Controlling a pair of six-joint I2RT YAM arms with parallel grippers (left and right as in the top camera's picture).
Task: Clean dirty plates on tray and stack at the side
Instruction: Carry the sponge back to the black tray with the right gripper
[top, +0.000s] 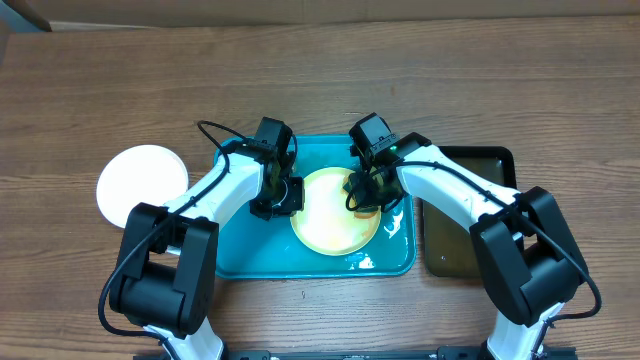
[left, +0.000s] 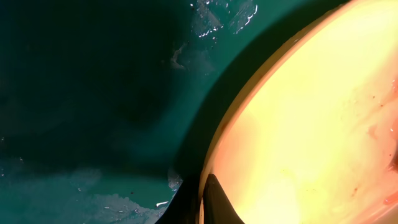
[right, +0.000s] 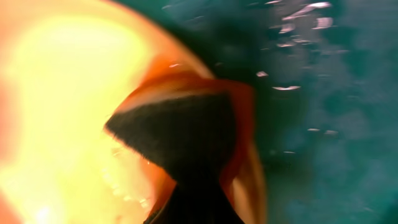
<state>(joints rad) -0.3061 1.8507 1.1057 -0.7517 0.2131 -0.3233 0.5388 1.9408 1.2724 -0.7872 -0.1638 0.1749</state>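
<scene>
A pale yellow-green plate (top: 335, 215) lies in the teal tray (top: 240, 255). My left gripper (top: 285, 195) is shut on the plate's left rim; in the left wrist view its fingers (left: 202, 199) pinch the rim of the plate (left: 311, 124) above the wet tray floor (left: 93, 93). My right gripper (top: 362, 195) is shut on a dark sponge (right: 180, 130) with an orange side, pressed on the right part of the plate (right: 56, 93) near its rim. Faint reddish specks show on the plate. A clean white plate (top: 140, 183) sits on the table left of the tray.
A smaller black tray (top: 470, 230) lies right of the teal tray, under my right arm. The teal tray floor (right: 323, 124) is wet with droplets. Wooden table surrounds everything.
</scene>
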